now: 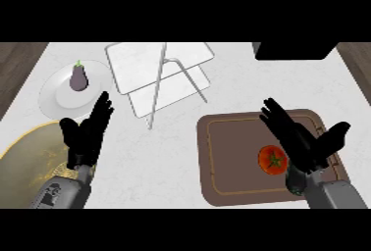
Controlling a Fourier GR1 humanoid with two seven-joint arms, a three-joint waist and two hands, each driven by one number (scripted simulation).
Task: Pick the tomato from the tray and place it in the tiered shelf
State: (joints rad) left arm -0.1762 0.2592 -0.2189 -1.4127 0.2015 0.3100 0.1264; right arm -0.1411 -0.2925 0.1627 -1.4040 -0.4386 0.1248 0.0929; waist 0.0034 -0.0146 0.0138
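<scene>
right hand point(303, 142) hovering over tray point(217, 162), fingers straight, holding nothing | tomato point(272, 160) sitting on tray just beside it | left hand point(85, 133) resting open | tiered shelf point(161, 73) standing well apart

No text, label, brand, number or sign can be read anywhere in the head view. A small dark marking shows on the grey left forearm point(54, 193) near the lower edge, but it is too small and blurred to make out as letters or a sign.
</scene>
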